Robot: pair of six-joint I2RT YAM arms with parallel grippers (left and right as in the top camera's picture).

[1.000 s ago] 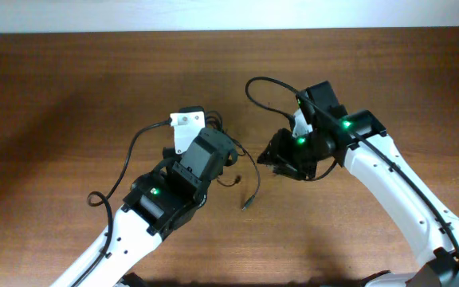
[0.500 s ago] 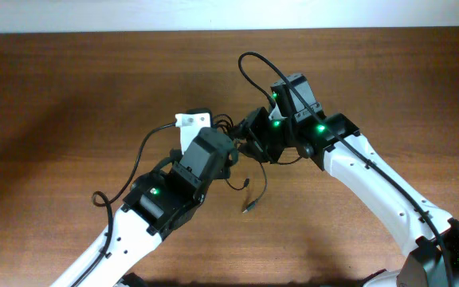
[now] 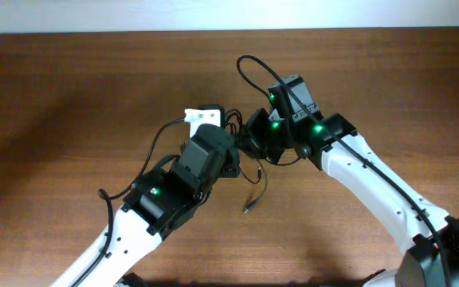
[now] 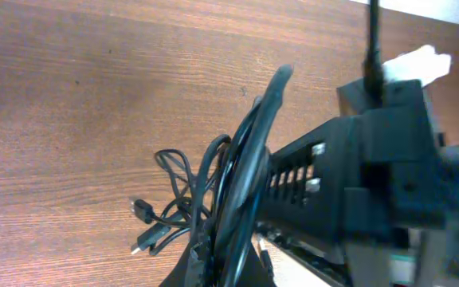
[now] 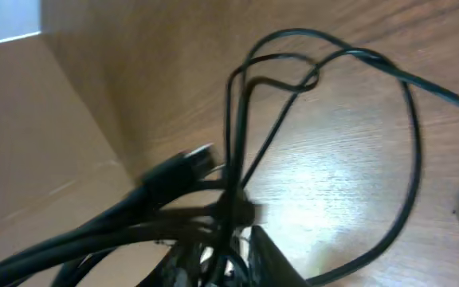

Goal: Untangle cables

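The cables (image 4: 241,179) are held bunched in the clenched left gripper (image 3: 229,151), loose ends hanging above the table (image 3: 70,96), and the knot is met from just beside by the right gripper (image 3: 250,142), whose grip cannot be told.

Overhead: bright, even; wood table (image 3: 70,96) sharp, dim soft shadow at left.
Left wrist: grain crisp upper left; cables (image 4: 237,183) at centre soft, out of focus.
Right wrist: whole frame blurred; pale glare on wood at centre right.
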